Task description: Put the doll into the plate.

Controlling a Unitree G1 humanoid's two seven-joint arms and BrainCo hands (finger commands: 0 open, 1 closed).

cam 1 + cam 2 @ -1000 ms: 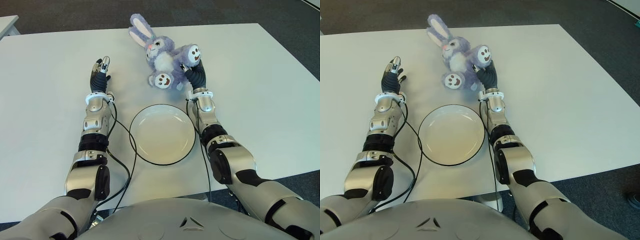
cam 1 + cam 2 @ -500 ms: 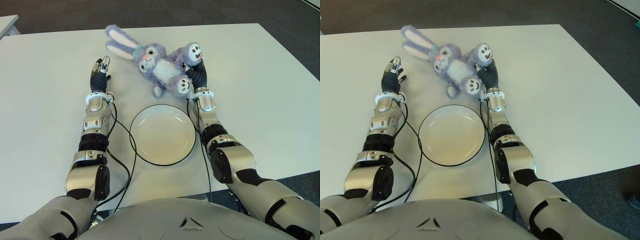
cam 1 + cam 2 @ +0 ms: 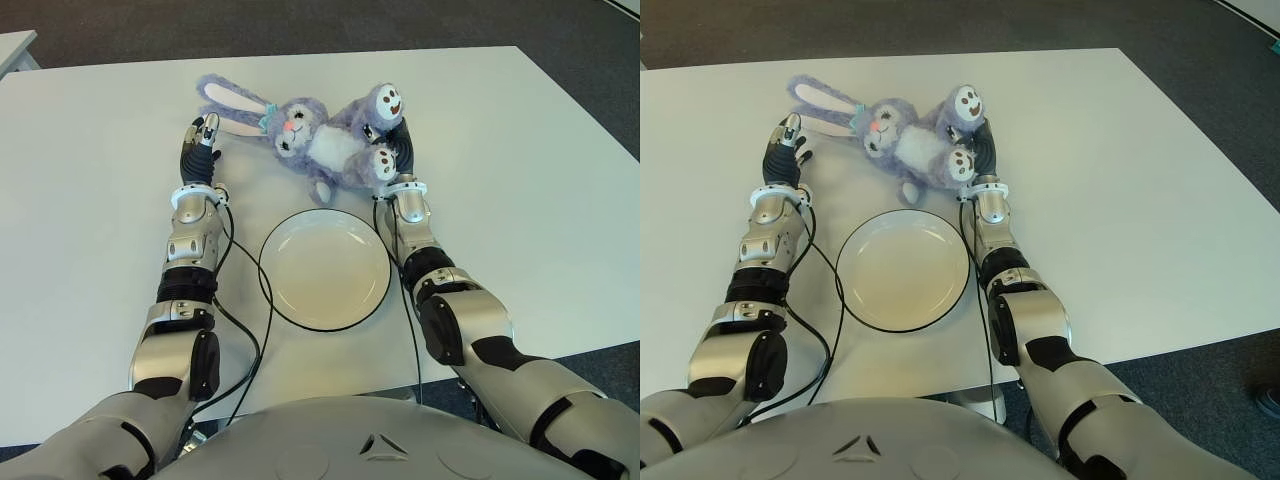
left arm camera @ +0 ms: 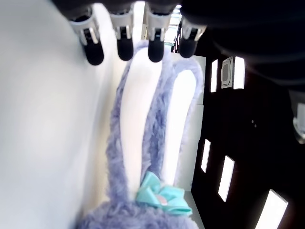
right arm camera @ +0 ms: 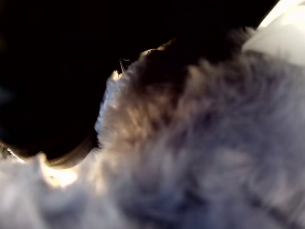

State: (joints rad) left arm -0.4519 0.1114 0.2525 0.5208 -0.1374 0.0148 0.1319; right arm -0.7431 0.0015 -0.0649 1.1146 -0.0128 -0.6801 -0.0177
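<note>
While right hand [image 3: 398, 150] grips doll [image 3: 325, 140], plate [image 3: 325, 268] sits near.

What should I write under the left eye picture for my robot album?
Robot's right hand grips a purple bunny doll beyond the empty plate; left hand open beside its ears.

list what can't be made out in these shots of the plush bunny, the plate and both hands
- Right hand: its fingers are hidden in both eye views behind the plush bunny; the right wrist view shows only fur and shadow close up, so the grip itself cannot be seen.
- Bunny's face and body: cut off by the edge in the left wrist view, which shows only its ears and bow.
- Left hand: only the fingertips show in its wrist view.
- Plate: absent from both wrist views.
</note>
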